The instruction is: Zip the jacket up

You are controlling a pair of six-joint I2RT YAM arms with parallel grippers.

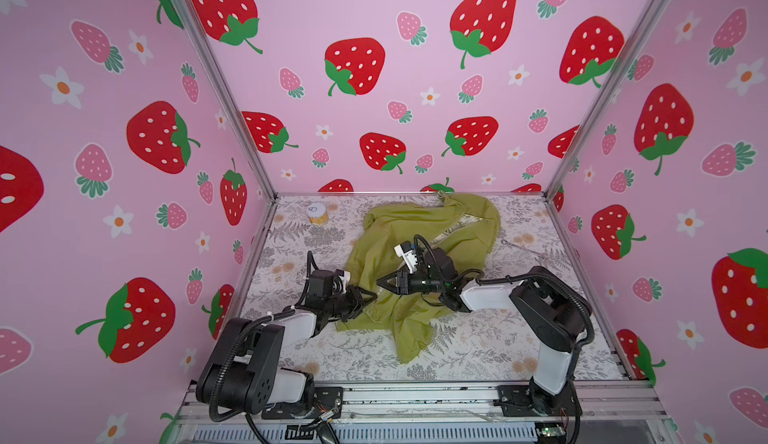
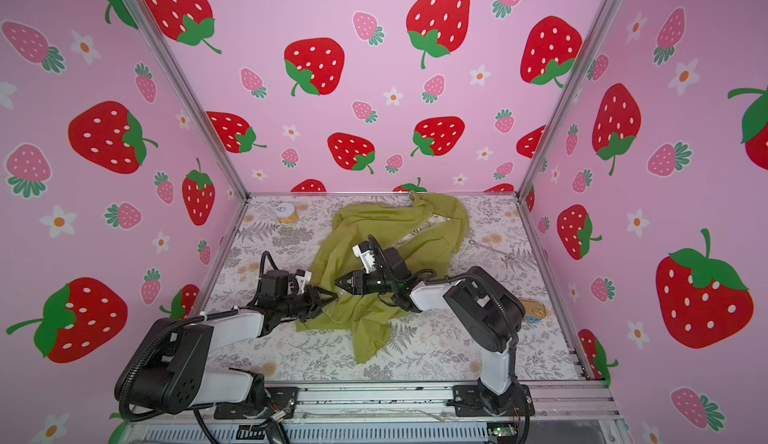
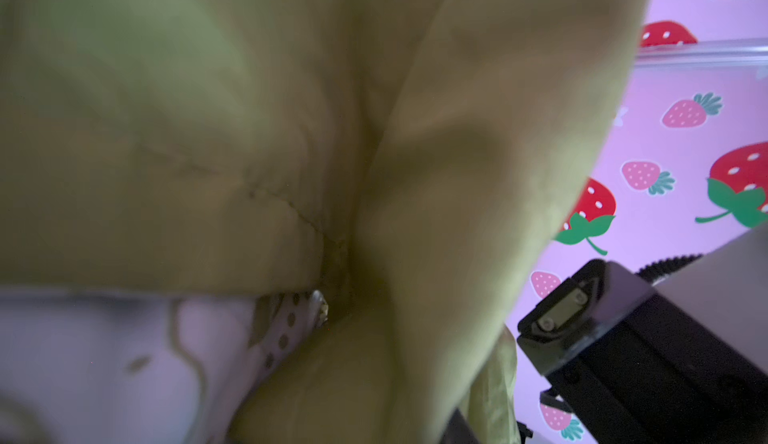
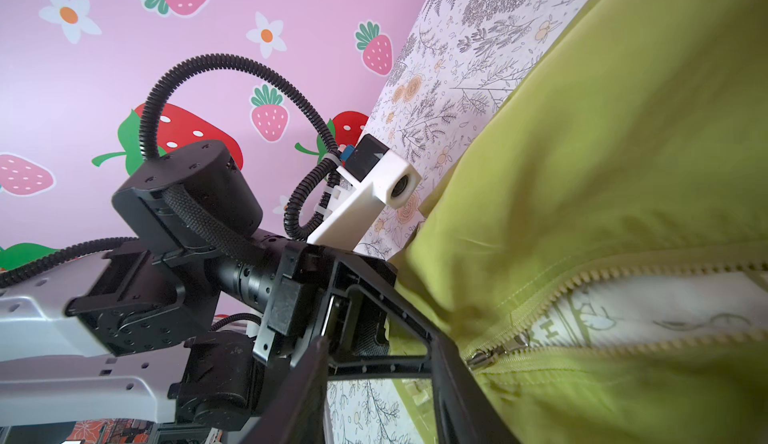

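The olive-green jacket [image 1: 415,230] [image 2: 374,234] lies crumpled on the table, and its zipper is parted over a strip of cream lining [image 1: 453,226]. In the right wrist view the silver zipper pull [image 4: 494,352] sits where the two rows of teeth meet. My right gripper [image 1: 380,282] [image 4: 380,340] is partly open over the jacket's lower front, with the pull just outside one finger [image 4: 461,384]. My left gripper [image 1: 370,294] [image 2: 330,294] is at the jacket's near-left hem, tip to tip with the right one. Green fabric [image 3: 291,130] fills the left wrist view and hides the left jaws.
A small jar with a white lid [image 1: 316,212] stands at the back left. A thin clear rod [image 1: 521,249] lies right of the jacket. A gold and blue object [image 2: 534,311] lies beside the right arm near the right wall. Bare floral tabletop [image 1: 478,350] runs along the front.
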